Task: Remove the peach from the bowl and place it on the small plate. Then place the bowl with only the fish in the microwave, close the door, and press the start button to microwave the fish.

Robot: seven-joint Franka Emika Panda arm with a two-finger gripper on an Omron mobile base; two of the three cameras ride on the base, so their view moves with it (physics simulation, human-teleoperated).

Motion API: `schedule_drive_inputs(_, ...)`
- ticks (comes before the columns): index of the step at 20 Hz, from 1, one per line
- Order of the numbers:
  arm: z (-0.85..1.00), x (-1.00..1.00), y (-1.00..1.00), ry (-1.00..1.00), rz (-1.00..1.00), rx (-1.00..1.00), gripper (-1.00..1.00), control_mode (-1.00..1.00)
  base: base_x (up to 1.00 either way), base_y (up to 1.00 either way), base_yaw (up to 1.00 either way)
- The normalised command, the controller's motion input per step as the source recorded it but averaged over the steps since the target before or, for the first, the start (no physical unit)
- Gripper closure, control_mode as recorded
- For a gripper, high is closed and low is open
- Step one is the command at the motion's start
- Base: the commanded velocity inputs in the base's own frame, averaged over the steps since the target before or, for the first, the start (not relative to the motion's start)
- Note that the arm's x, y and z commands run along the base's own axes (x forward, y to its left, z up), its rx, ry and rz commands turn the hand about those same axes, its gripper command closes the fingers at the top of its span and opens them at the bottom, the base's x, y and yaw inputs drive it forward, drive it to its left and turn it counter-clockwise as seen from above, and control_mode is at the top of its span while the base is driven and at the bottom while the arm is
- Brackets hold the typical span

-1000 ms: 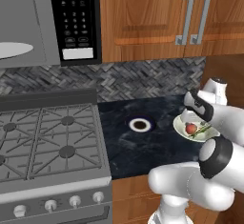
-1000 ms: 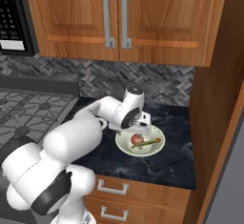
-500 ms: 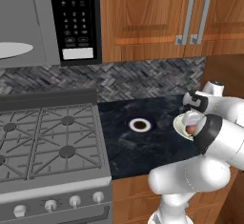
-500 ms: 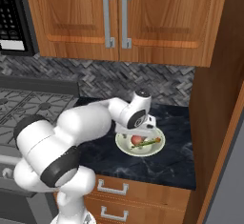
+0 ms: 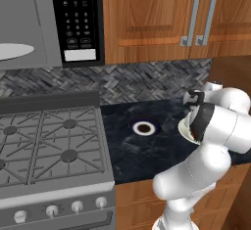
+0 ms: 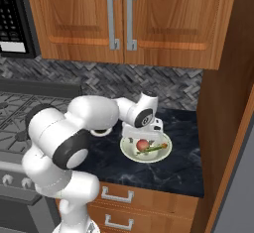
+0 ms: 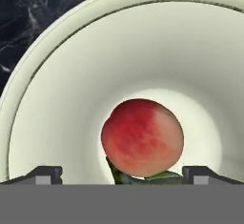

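— White arm pose?
— Folded down over the bowl, gripper just above the peach.
— Fingers?
— Spread wide, one tip each side of the peach, not touching it.
— Peach where?
— In the bowl beside the fish; plate sits left of the bowl.

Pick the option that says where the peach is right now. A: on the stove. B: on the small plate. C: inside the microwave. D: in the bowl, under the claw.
D: the peach sits in the bowl with the open claw just above it; the small plate lies bare on the counter.
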Motion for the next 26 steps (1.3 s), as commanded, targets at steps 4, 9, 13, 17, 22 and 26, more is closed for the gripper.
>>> schedule_drive_inputs(4, -0.26, 0.21, -0.03, 0.03, 0.05, 0.00, -1.00, -1.00, 0.00, 0.00, 0.00)
schedule_drive_inputs(9, -0.17, 0.19, -0.09, 0.00, 0.05, 0.00, -1.00, -1.00, 0.00, 0.00, 0.00)
schedule_drive_inputs(13, -0.20, 0.00, -0.07, 0.00, 0.05, 0.00, -1.00, -1.00, 0.00, 0.00, 0.00)
schedule_drive_inputs(17, -0.11, -0.13, -0.01, 0.00, 0.05, 0.00, -1.00, -1.00, 0.00, 0.00, 0.00)
schedule_drive_inputs(22, -0.10, -0.24, 0.01, 0.00, 0.04, 0.00, 1.00, -1.00, 0.00, 0.00, 0.00)
schedule_drive_inputs(26, 0.04, -0.18, 0.18, -0.07, 0.04, 0.00, 1.00, -1.00, 0.00, 0.00, 0.00)
